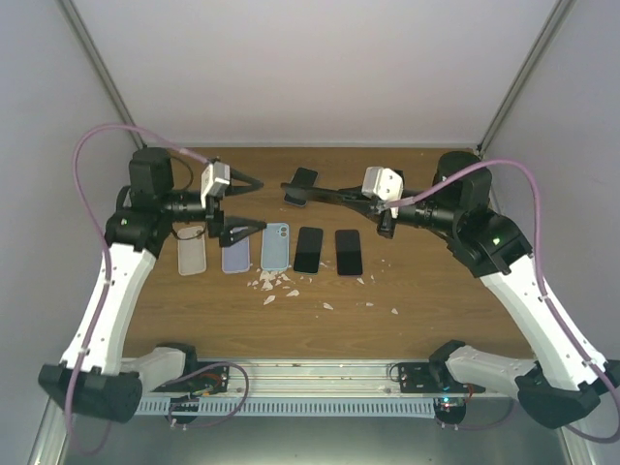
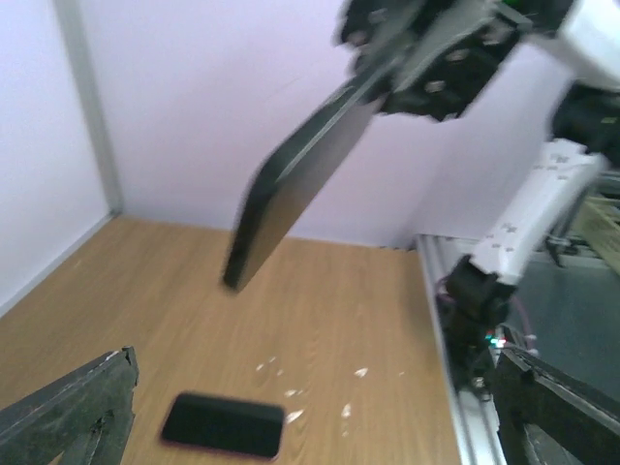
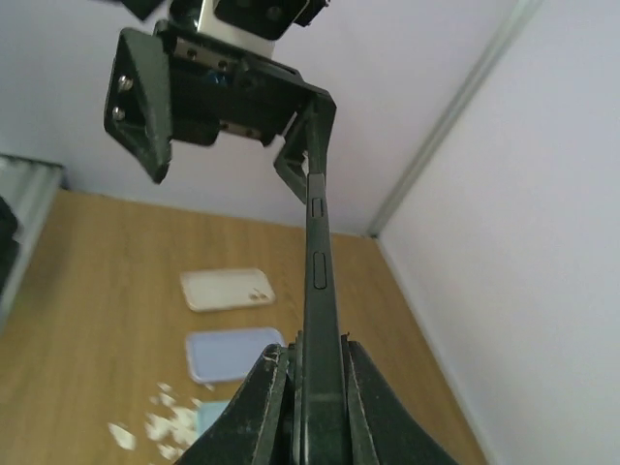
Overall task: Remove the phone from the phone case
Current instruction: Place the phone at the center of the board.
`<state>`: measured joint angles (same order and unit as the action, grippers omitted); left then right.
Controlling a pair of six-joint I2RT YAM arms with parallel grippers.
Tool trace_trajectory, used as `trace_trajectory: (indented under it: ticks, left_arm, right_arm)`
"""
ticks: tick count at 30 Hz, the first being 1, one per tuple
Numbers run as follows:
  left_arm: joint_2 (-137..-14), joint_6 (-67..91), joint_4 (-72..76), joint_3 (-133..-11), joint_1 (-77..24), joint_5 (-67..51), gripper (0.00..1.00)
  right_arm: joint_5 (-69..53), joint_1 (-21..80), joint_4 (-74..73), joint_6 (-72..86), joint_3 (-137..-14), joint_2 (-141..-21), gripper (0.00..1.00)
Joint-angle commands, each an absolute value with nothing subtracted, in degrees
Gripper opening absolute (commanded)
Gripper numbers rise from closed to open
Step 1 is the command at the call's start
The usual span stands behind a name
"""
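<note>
White arms [image 1: 107, 300] with black joints [image 1: 150, 174], black fingers [image 3: 260, 412], looping pink cables [image 1: 116, 128].

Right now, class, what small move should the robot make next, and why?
Probably the left hand should take hold of the dark phone that the right hand holds out: three seemingly empty cases lie in the same row as the two black phones, and the left hand is open, holding nothing.
</note>
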<state>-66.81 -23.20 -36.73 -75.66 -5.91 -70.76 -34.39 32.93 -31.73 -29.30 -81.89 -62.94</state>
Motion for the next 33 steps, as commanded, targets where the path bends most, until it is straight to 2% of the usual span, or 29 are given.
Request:
trace_trajectory:
  ticks: [1,7,11,12,15,19,23,25,28,29,30,31,33]
  left_arm:
    - [-61.68,-11.34,-16.91,-72.22,-11.74,-75.88,0.99]
    - [-63.37,-6.47,-14.26,-76.53,-22.42,-70.58,0.92]
    - [-64.63,-5.32,-13.09,-78.43,-27.76,-68.2,0.82]
    - [-64.99,-5.02,-12.68,-78.7,-28.68,-68.11,0.78]
    - [-65.49,-0.73,-7.87,-78.18,-29.44,-68.48,0.57]
    - [-66.75,4.34,-3.34,-79.03,-29.6,-69.79,0.22]
    - [-67.63,7.49,-0.19,-80.06,-29.62,-69.58,0.03]
    - [-68.17,8.49,1.7,-80.79,-29.62,-69.69,0.0]
    - [-68.6,8.4,2.14,-81.43,-29.62,-68.87,0.0]
    - [-68.9,7.22,1.12,-82.05,-29.64,-68.08,0.0]
    - [-69.13,5.62,-0.22,-82.54,-29.62,-66.78,0.0]
    - [-69.29,3.99,-2.19,-83.06,-29.62,-65.1,0.0]
    - [-69.72,0.65,-5.3,-84.04,-29.62,-60.25,0.0]
  right_arm:
    - [-46.43,32.3,-27.93,-18.57,-84.97,-61.6,0.0]
    - [-54.7,30.1,-23.31,-10.18,-85.7,-62.0,0.0]
    - [-57.46,29.46,-20.78,-6.44,-85.65,-61.66,0.01]
    - [-57.95,29.18,-20.26,-5.67,-85.61,-61.5,0.01]
    - [-59.25,28.56,-18.72,-3.27,-85.22,-60.95,0.01]
    - [-60.87,27.11,-15.58,1.15,-84.39,-60.4,0.0]
    - [-62.05,25.21,-11.56,7.23,-83.17,-60.06,0.0]
    - [-61.59,24.15,-9.84,10.06,-82.36,-59.94,0.03]
    - [-60.74,21.66,-8.81,14.49,-81.53,-59.96,0.2]
    - [-60.39,20.87,-8.45,16.09,-81.17,-59.88,0.38]
    - [-59.85,19.94,-8.04,18.04,-80.62,-59.71,0.6]
    - [-59.38,19.01,-7.67,19.7,-80.1,-59.5,0.72]
    - [-58.66,17.23,-7.25,22.42,-78.89,-59.04,0.88]
